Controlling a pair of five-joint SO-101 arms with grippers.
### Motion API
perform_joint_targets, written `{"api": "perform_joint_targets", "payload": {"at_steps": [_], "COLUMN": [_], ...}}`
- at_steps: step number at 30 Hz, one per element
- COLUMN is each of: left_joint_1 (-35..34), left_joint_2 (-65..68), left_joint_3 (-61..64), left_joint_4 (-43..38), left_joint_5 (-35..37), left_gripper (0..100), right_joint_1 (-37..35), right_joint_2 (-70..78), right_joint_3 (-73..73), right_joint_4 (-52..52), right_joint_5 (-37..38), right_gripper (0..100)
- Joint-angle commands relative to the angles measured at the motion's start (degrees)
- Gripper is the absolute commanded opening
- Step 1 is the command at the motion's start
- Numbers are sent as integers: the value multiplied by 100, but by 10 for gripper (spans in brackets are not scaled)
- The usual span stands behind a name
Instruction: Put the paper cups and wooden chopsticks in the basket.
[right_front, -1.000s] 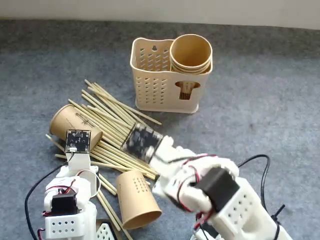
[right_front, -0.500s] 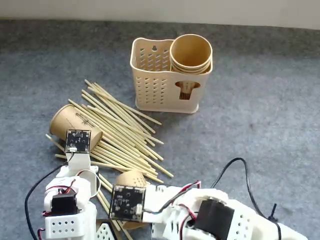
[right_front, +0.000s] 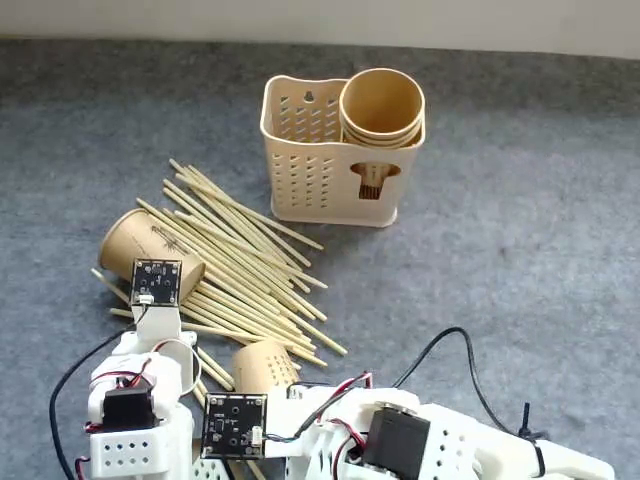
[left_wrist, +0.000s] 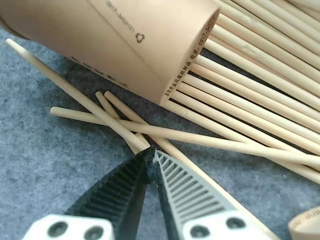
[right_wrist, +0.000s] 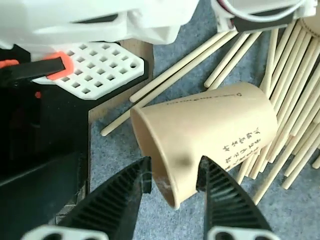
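Sideways on the grey mat, a paper cup lies across wooden chopsticks, its rim between the spread fingers of the right gripper. Left gripper, fingers almost together, points at chopstick ends beside another fallen cup; the basket holds stacked cups

A paper cup lying on its side in the left wrist view carries three lines of small dark print. One, of characters and digits, runs along the edge at one end. Another, of digits, crosses the wall and ends in a small triangular recycling sign. A second paper cup, in the right wrist view, bears three short columns of dark characters toward its closed end. In the high view the lettering on the cups is too small to read.
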Motion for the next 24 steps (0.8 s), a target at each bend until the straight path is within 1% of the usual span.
{"api": "perform_joint_targets", "payload": {"at_steps": [1,4,8,12,18,20,23,24], "left_joint_1": [-4,-4,-4,-4,-4,-4,-4,-4], "left_joint_2": [-40,-40,-40,-40,-40,-40,-40,-40], "left_joint_3": [110,110,110,110,110,110,110,110], "left_joint_4": [35,35,35,35,35,35,35,35], "left_joint_5": [44,44,44,44,44,44,44,44], "left_gripper": [6,6,6,6,6,6,6,6], "right_joint_1": [-31,48,637,1209,1516,1560,1754,1868], "right_joint_2": [-66,-66,-66,-66,-110,-110,-119,-119], "right_joint_3": [22,4,-4,163,277,259,75,-92], "right_joint_4": [-198,-198,-224,-505,-611,-602,-629,-602], "right_joint_5": [0,0,0,0,-18,-18,-18,-35], "right_gripper": [159,159,159,159,157,122,5,4]}}
